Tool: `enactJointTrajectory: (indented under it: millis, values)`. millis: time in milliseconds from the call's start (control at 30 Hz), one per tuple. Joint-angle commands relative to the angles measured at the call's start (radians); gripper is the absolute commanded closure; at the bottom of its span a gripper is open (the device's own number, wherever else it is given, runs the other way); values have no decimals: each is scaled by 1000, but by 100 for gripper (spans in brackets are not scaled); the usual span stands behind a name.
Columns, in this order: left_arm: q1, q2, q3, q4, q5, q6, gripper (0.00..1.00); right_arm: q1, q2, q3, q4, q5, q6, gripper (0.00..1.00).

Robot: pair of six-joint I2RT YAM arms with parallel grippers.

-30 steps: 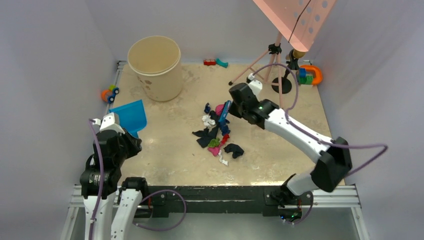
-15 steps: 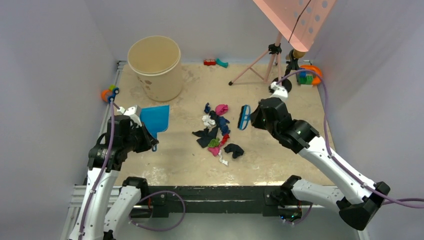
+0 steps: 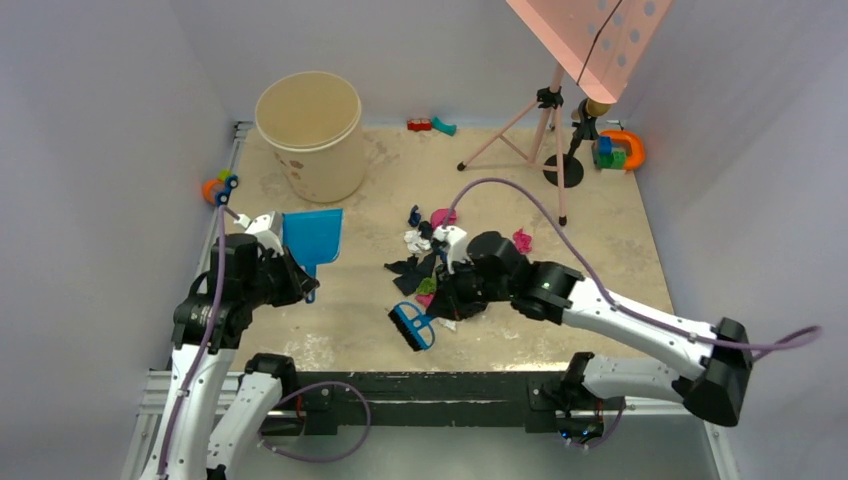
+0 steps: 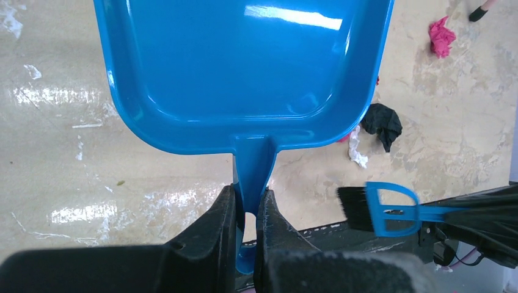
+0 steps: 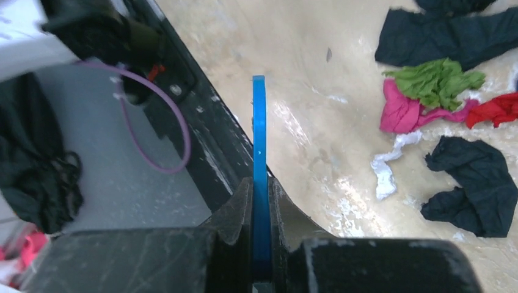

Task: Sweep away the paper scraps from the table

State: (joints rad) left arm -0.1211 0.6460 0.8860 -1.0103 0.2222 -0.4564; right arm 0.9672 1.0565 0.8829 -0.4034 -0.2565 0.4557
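Note:
The paper scraps (image 3: 425, 262) lie bunched in black, navy, pink, green and white at the middle of the table (image 3: 610, 250). One pink wad (image 3: 521, 240) sits apart to their right. My left gripper (image 3: 303, 285) is shut on the handle of the blue dustpan (image 3: 313, 238), which is left of the pile with its mouth facing away. In the left wrist view the pan (image 4: 244, 61) fills the top and its handle sits between the jaws (image 4: 247, 210). My right gripper (image 3: 452, 300) is shut on the blue brush (image 3: 412, 327), whose bristles are near the front edge. The right wrist view shows the brush handle (image 5: 259, 140) edge-on, with the scraps (image 5: 437, 82) to its right.
A beige bucket (image 3: 310, 135) stands at the back left. A tripod (image 3: 545, 130) under a pink perforated board (image 3: 590, 40) is at the back right, beside coloured toys (image 3: 620, 150). More toys lie at the left edge (image 3: 218, 187) and back edge (image 3: 430, 125). The front rail (image 3: 450, 385) is close to the brush.
My right arm swung the brush from the pile's far right across to its near left by the front edge. One pink wad now lies apart on the right. The dustpan moved right, then held.

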Motion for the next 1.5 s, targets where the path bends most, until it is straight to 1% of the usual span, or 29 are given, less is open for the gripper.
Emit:
enactJointTrajectory:
  millis: [0, 100, 167, 233, 267, 333, 400, 433, 567, 600, 667, 733, 833, 967, 1067, 1167, 1233, 1300, 1467]
  values:
    - [-6, -30, 5, 32, -4, 4, 100, 56, 169, 121, -114, 172, -47, 100]
    - [-6, -55, 6, 29, -29, -3, 100, 54, 281, 207, -269, 391, 21, 100]
    - [-7, -73, 5, 31, -40, -5, 100, 54, 319, 250, -366, 535, 68, 100]
    - [-6, -85, 3, 33, -46, -6, 100, 54, 324, 293, -464, 683, 117, 100]
    - [-6, -87, 4, 33, -47, -7, 100, 54, 315, 311, -499, 733, 132, 100]
    - [-7, -88, 3, 32, -47, -7, 100, 53, 287, 337, -529, 782, 141, 100]
    - [-6, -85, 2, 32, -46, -7, 100, 54, 235, 338, -475, 740, 101, 100]
    - [-6, -85, 2, 32, -46, -7, 100, 54, 202, 329, -426, 683, 63, 100]
    - [-6, -86, 2, 31, -47, -8, 100, 54, 81, 254, -137, 361, -43, 100]
    - [-6, -86, 3, 32, -47, -8, 100, 54, 71, 243, -81, 299, -51, 100]
    - [-6, -85, 2, 31, -47, -8, 100, 54, 87, 248, 0, 228, -52, 100]
    - [-6, -82, 4, 31, -51, -8, 100, 54, 153, 287, 27, 204, -43, 100]
    - [-6, -79, 6, 31, -63, -8, 100, 54, 308, 399, -2, 220, -41, 100]
    - [-6, -72, 3, 32, -60, -10, 100, 54, 522, 568, -116, 297, 3, 100]
    - [-6, -60, 2, 31, -51, -10, 100, 50, 654, 638, -170, 374, 31, 100]
    - [-6, -43, 1, 33, -38, -7, 100, 23, 736, 664, -224, 413, 72, 100]
    - [-7, -32, 1, 33, -29, -4, 100, -5, 756, 649, -261, 436, 110, 100]
    - [-7, -22, -1, 36, -21, -3, 100, -40, 741, 612, -285, 465, 143, 100]
    - [-6, 35, -8, 50, 1, 3, 100, -118, 593, 477, -295, 520, 151, 100]
